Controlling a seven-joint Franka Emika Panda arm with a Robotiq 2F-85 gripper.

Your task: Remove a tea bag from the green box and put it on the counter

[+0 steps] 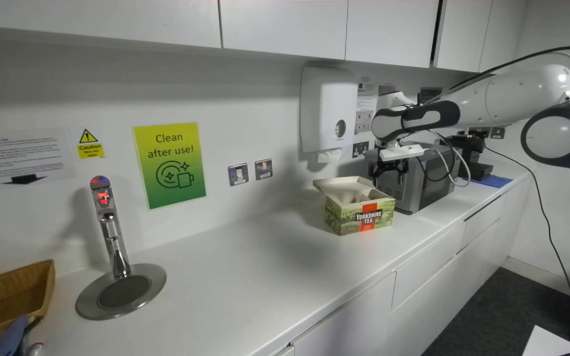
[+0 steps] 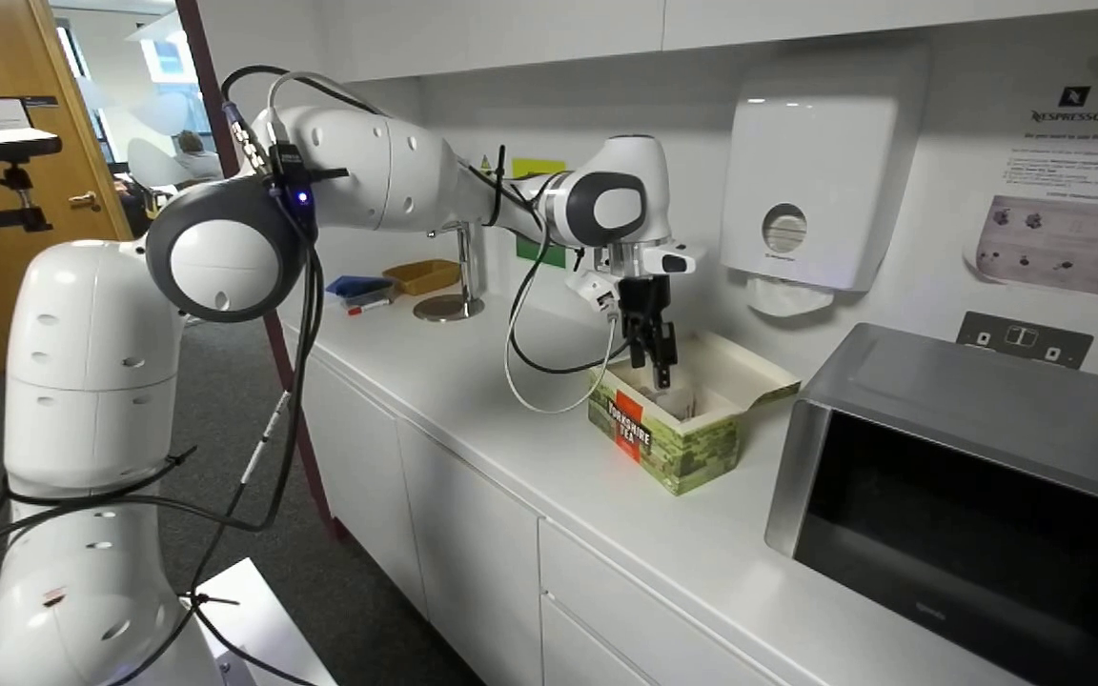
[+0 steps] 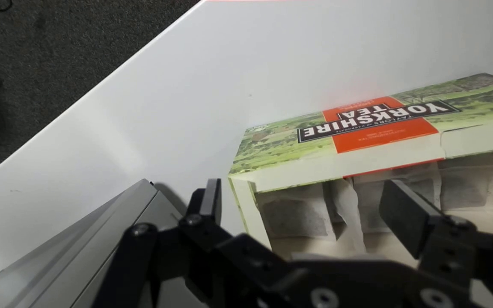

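Observation:
The green box [image 1: 359, 221] stands open on the white counter [image 1: 245, 277], its pale flap raised toward the wall. In an exterior view, the box [image 2: 668, 443] also shows pale tea bags [image 2: 673, 400] inside. In the wrist view, the box [image 3: 285, 149] holds several tea bags standing along its printed front wall, such as a tea bag [image 3: 295, 216] at the near end and a tilted one [image 3: 347, 205] beside it. My gripper [image 3: 302, 196] is open and empty above the box; one finger appears beyond the box's short end, the other over the interior. The gripper [image 2: 652, 372] points down.
A grey microwave [image 2: 949, 476] stands on the counter close to the box's short end. A paper towel dispenser [image 1: 328, 109] hangs on the wall behind. A tap [image 1: 112, 232] and a wicker basket [image 1: 13, 291] stand farther along. Upper cabinets [image 1: 285, 27] overhang the counter.

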